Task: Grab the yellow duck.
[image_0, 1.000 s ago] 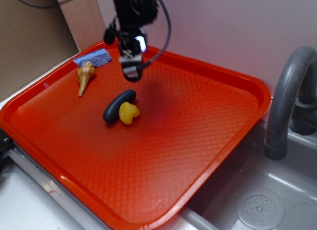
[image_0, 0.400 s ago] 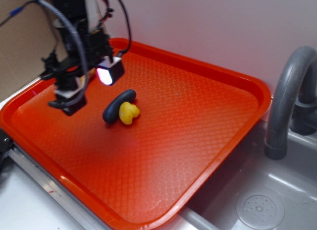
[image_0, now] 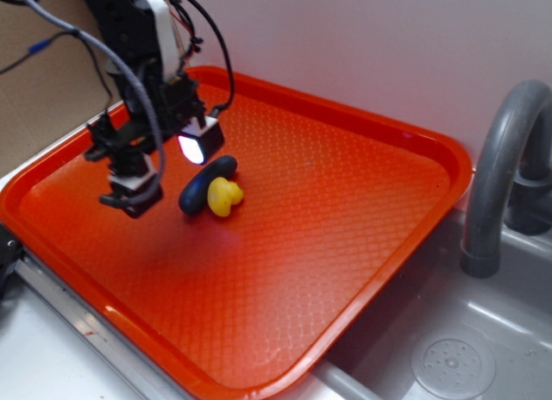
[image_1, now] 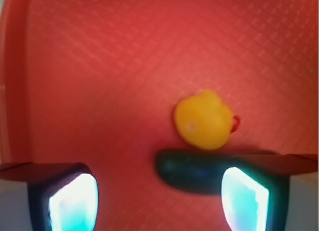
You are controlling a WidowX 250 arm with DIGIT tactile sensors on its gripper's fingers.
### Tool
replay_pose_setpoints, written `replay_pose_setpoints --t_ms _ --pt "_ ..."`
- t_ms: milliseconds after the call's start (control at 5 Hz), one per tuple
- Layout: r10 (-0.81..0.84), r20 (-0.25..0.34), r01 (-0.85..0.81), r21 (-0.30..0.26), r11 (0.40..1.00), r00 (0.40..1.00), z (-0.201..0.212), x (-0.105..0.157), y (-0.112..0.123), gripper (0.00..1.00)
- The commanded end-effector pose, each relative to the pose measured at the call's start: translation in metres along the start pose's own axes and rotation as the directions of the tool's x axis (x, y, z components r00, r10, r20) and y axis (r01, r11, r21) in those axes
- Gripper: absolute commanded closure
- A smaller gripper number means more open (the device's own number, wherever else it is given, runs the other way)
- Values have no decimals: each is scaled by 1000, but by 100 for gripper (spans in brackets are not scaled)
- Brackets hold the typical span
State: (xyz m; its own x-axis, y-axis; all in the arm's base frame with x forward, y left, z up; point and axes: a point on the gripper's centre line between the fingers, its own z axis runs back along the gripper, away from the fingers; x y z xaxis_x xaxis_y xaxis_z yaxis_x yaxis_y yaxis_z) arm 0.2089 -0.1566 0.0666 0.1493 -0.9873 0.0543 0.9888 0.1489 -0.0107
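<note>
Two fingers point(image_1: 241, 198) spread, empty; yellow duck point(image_1: 203, 120) ahead, beyond dark capsule point(image_1: 194, 171), nearer right finger.

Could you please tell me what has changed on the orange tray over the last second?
The black gripper swung from the tray's back edge toward the front-left, then dropped slightly closer to the small yellow rubber duck, holding nothing. The duck, the dark oblong capsule touching it, and the orange plastic tray stayed put.

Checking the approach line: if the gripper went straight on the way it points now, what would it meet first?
Probably bare tray. The gripper is open, with the dark capsule beside its right finger and the duck just beyond that. Depth is unclear, so it might clip the capsule.
</note>
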Motion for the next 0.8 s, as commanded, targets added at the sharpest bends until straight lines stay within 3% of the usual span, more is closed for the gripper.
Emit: replay_pose_setpoints --t_ms 0,200,400,600 --pt "-60 -19 59 -19 998 998 -8 21 -4 0" --pt "-108 -125 94 -117 989 986 -15 26 0 0" --pt "-46 -124 32 -108 994 991 -17 23 1 0" --pt "7 -126 -15 -64 998 992 -17 21 1 100"
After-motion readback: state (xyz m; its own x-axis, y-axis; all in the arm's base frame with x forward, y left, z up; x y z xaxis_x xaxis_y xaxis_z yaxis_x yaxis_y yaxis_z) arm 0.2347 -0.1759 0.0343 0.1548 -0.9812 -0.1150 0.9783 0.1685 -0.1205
